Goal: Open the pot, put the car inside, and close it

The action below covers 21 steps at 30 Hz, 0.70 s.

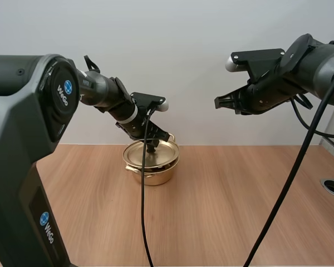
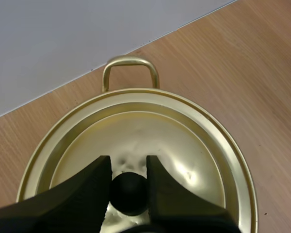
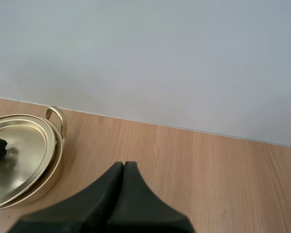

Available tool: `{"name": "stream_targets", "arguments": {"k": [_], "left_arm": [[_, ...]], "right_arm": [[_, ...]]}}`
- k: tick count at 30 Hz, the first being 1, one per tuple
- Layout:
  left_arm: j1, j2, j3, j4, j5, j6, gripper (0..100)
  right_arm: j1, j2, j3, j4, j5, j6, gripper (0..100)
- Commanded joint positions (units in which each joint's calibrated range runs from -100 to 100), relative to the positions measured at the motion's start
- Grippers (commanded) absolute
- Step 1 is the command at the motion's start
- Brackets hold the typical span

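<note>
the left claw (image 2: 128,162) pinches the round black knob (image 2: 129,194) of the gold metal lid (image 2: 184,141). lifted, the lid could pivot and slip.

Left gripper (image 2: 128,164) pinching lid knob (image 2: 129,194), barring the pot (image 1: 153,175) from above, open table (image 1: 239,211) all around

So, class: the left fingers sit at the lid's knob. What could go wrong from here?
1. The left fingers pinch only the small round black knob of the gold metal lid; it might slip or the lid swing when lifted.
2. The gold pot stands unheld on the wooden table, the right fingers shut and raised away, so it may shift with the lid.
</note>
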<state>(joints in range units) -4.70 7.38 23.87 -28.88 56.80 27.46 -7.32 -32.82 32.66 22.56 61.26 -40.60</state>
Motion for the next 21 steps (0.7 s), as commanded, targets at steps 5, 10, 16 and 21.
{"name": "stream_targets", "arguments": {"k": [5, 10, 16, 21], "left_arm": [[-0.03, 0.24, 0.03, -0.06, -2.88, 0.19, 14], [-0.03, 0.24, 0.03, 0.05, -5.40, 0.19, 58], [-0.03, 0.12, 0.03, 0.17, -4.47, 0.19, 50], [0.32, -5.25, -0.26, 0.20, -5.71, -0.49, 0]], "right_arm": [[-0.03, -0.06, 0.07, -0.07, 0.68, 0.07, 0], [-0.03, -0.06, 0.07, -0.07, 0.87, 0.07, 0], [-0.03, -0.06, 0.07, 1.97, 1.76, 0.07, 0], [-0.03, -0.06, 0.07, 2.35, 4.92, 0.07, 0]]}}
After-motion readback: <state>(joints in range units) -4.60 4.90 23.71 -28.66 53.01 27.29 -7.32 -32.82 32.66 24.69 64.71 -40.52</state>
